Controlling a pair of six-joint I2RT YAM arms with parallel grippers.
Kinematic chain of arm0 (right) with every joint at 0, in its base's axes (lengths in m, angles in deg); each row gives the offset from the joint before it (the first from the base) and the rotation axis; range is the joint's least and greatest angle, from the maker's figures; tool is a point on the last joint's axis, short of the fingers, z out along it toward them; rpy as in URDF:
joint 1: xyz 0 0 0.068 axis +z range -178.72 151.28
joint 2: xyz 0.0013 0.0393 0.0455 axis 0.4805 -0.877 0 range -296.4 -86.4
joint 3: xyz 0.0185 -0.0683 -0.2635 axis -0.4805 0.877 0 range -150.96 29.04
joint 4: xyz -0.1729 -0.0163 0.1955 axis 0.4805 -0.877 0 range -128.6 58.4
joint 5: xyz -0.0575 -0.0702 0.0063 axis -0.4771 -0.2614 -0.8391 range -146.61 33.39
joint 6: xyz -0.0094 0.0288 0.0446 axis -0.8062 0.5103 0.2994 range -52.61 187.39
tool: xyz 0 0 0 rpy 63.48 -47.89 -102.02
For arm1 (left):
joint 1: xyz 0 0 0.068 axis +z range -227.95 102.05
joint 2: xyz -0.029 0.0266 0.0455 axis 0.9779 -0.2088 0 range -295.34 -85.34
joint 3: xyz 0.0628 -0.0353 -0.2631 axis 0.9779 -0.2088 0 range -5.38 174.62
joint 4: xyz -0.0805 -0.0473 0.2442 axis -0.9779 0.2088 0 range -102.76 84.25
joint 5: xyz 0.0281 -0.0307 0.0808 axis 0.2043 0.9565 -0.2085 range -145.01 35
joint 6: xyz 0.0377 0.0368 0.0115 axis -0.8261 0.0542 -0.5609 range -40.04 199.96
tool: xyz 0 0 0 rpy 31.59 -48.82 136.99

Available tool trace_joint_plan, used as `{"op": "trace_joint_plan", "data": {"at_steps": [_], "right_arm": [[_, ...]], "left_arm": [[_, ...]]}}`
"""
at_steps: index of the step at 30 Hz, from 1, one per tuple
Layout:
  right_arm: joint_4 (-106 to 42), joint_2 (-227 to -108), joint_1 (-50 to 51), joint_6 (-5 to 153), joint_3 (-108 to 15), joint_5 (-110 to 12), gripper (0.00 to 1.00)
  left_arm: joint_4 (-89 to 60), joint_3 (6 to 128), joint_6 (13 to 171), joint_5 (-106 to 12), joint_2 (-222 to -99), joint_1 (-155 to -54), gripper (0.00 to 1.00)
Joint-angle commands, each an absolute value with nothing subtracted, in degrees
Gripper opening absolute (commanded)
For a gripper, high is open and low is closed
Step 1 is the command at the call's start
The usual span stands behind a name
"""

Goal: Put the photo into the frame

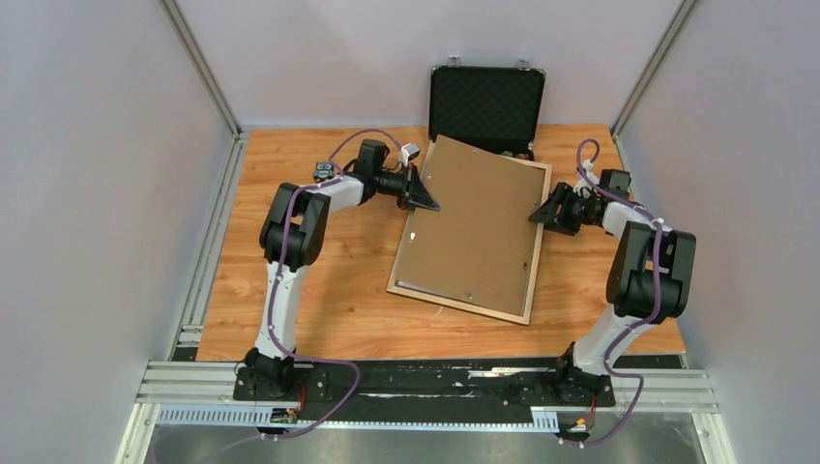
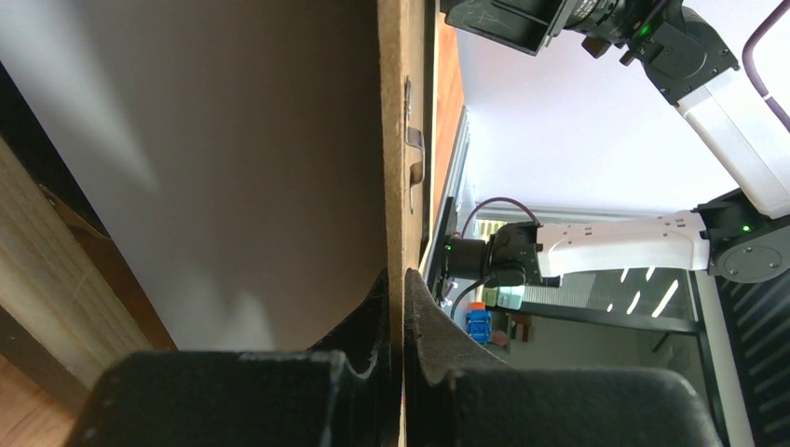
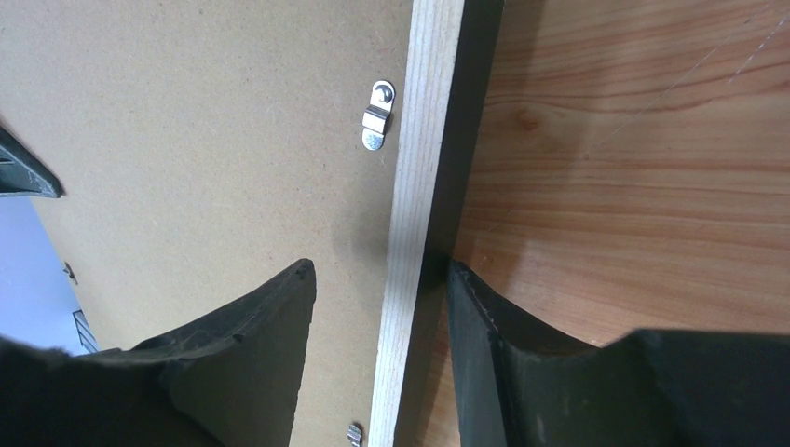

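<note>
The frame lies on the table with its light wood side up. The brown backing panel rests askew over it, its far left corner raised. My left gripper is shut on the panel's left edge; in the left wrist view both fingers pinch the thin board. A pale surface shows beneath the board; I cannot tell if it is the photo. My right gripper is open, straddling the right rail, with one finger over the panel and the other on the table against the rail.
An open black case with foam lining stands at the back, just behind the panel's far edge. Small metal turn clips sit on the panel near the rail. Grey walls close in the wooden table on three sides.
</note>
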State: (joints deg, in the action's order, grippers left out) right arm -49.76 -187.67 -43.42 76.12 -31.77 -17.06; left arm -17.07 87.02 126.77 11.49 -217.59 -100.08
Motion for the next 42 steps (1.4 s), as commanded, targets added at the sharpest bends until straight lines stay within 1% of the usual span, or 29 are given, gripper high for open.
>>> {"op": "trace_joint_plan", "data": {"at_steps": [1,7,16,22,23,28,29,30,34,38,42], "right_arm": [[-48.8,-188.5,-42.9,76.6,-33.5,-14.9,0.52],[-48.8,-188.6,-42.8,76.6,-33.4,-14.9,0.52],[-48.7,-188.6,-42.8,76.5,-33.0,-15.1,0.52],[-48.8,-188.5,-42.8,76.5,-32.9,-15.2,0.52],[-48.7,-188.6,-42.8,76.4,-32.8,-15.2,0.52],[-48.7,-188.8,-42.8,76.4,-32.7,-15.1,0.52],[-48.7,-188.9,-42.8,76.4,-32.7,-15.0,0.52],[-48.7,-188.9,-42.7,76.4,-32.6,-15.0,0.52],[-48.7,-188.7,-42.8,76.3,-32.6,-15.1,0.52],[-48.7,-188.6,-42.8,76.3,-32.7,-15.2,0.52],[-48.7,-188.6,-42.8,76.4,-32.7,-15.2,0.52]], "left_arm": [[-22.3,86.5,126.0,8.3,-217.9,-101.5,0.00],[-22.0,85.1,125.6,6.9,-217.3,-101.5,0.02],[-16.8,86.3,121.4,5.2,-217.4,-101.5,0.19],[-11.7,88.1,118.4,4.1,-217.6,-101.5,0.36],[-11.1,88.2,118.0,4.0,-217.5,-101.5,0.41],[-7.7,89.2,115.8,3.3,-217.4,-101.5,0.56],[-7.5,89.3,115.5,3.2,-217.2,-101.5,0.61],[-6.8,89.5,115.0,2.7,-217.1,-101.5,0.63],[-3.6,90.0,112.4,0.8,-216.4,-101.5,0.80],[0.0,90.4,109.5,-2.0,-215.4,-101.5,0.91],[3.2,90.8,107.3,-4.9,-214.3,-101.5,0.98]]}}
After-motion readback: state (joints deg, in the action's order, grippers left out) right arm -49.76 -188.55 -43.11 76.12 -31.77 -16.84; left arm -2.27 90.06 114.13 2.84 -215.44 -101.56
